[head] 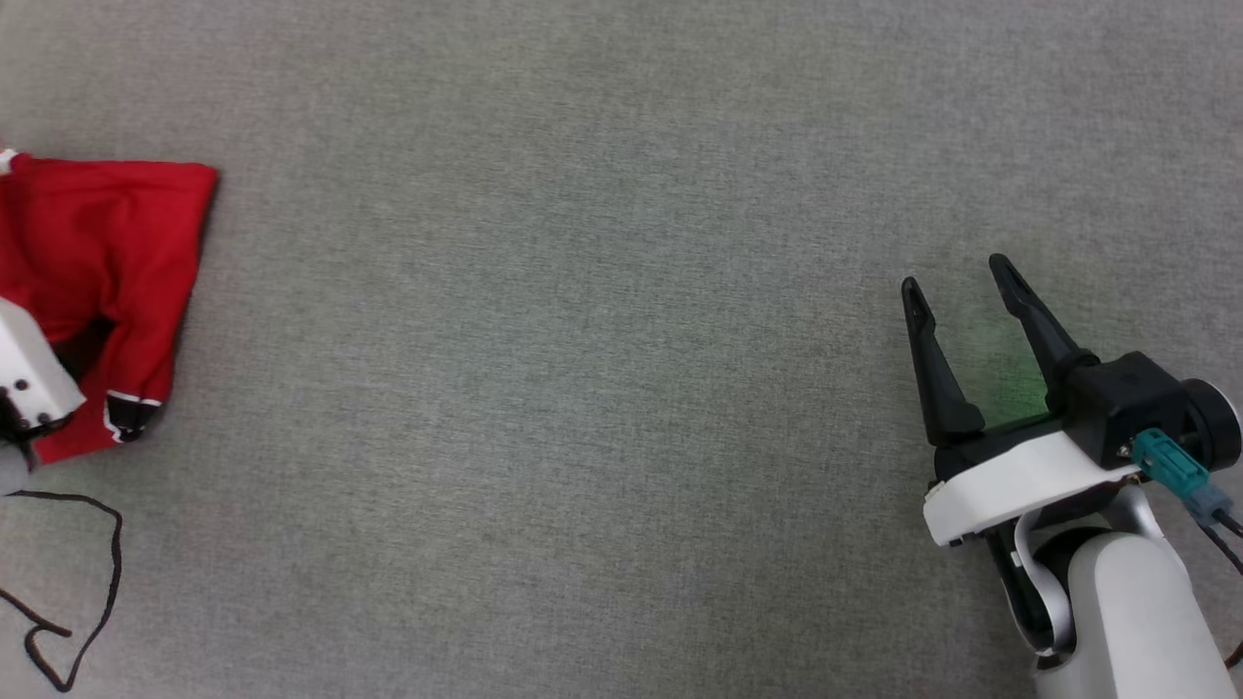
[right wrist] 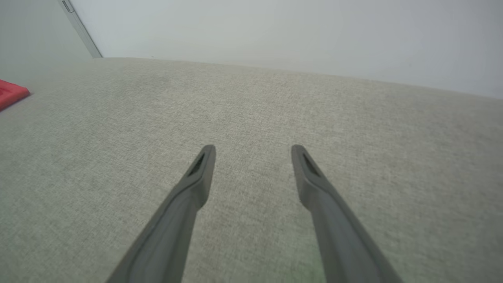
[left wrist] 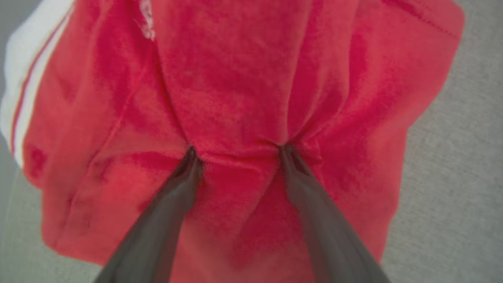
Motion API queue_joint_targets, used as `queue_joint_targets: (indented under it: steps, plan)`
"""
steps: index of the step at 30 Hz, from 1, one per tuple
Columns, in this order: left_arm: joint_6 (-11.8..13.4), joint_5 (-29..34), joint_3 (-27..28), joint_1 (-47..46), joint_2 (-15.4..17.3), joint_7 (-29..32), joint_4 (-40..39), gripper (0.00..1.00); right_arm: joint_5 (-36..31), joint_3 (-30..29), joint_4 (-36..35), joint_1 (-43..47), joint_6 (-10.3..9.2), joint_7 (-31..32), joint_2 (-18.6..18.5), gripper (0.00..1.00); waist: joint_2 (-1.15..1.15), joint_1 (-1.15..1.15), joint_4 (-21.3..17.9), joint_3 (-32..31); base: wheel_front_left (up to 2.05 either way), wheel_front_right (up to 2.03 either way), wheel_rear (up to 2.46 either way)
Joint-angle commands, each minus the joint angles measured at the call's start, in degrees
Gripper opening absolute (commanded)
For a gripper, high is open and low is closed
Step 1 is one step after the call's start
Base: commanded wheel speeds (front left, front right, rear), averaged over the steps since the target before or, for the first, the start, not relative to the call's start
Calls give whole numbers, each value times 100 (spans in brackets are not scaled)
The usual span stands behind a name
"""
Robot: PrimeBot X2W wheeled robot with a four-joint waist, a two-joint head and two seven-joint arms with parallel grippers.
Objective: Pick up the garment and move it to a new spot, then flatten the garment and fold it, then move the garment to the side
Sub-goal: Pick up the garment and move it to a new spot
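Garment point(head: 107, 262) at my 9 o'clock, bunched on surface point(head: 583, 388). My left claw point(left wrist: 235, 148) spread wide, tips sunk in cloth; right claw point(head: 957, 275) spread, empty, 4 o'clock. Soft, light, floppy: I'd pinch raised fold between tips.

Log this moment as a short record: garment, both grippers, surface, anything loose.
garment: red with white striped sleeve trim, bunched, lying at the far left of the head view
left gripper: open, fingers spread, tips pressed into the red cloth, a ridge of fabric between them
right gripper: open, holding nothing, over bare surface well away from the garment
surface: grey woven cloth
loose item: none; thin black cord, looped near the lower left, is the left arm's cable
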Motion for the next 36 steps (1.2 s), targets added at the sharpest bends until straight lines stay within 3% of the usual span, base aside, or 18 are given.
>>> queue_joint_targets:
  steps: [1,4,5,6,7,8,12,17,25,31,36]
  plan:
    - [5,-163,-149,287,-195,347,309,100,15,9,20,-129,-4,-38,0,100,0,-1,-69,68,0,0,0]
    - [5,-340,-193,340,-259,508,478,100,22,11,37,-132,-4,-37,0,100,0,-1,-82,74,0,0,0]
    - [5,-409,-223,349,-294,556,517,91,22,9,48,-128,-4,-37,-1,100,0,-1,-86,62,0,0,0]
    - [5,-451,-245,340,-308,531,539,48,19,4,50,-131,-4,-32,-1,100,0,-1,-87,52,0,0,0]
    - [4,-458,-277,318,-309,445,538,16,11,-4,61,-135,-4,-29,-1,100,0,-1,-83,29,0,0,0]
    - [4,-453,-292,285,-296,333,539,0,7,-12,76,-132,-4,-23,-1,100,0,-1,-78,-1,0,0,0]
    - [8,-235,-299,-19,-124,-413,546,0,3,-46,113,-96,-4,-13,-1,100,0,-1,-40,-179,0,0,0]
    - [195,167,-274,-409,115,-1668,579,0,60,-111,147,62,-4,-69,-1,100,0,-1,13,-594,0,0,0]
    - [429,784,-458,-772,156,-3482,552,0,280,-232,240,332,-4,-178,-1,100,0,-1,26,-1519,0,0,0]
    - [497,1042,-680,-854,-111,-4186,467,0,451,-350,306,623,-4,-231,-1,100,0,-1,-103,-2206,0,0,0]
    - [536,1175,-966,-591,-586,-4386,173,0,542,-410,294,882,-4,-192,-1,100,0,-1,-345,-2633,0,0,0]
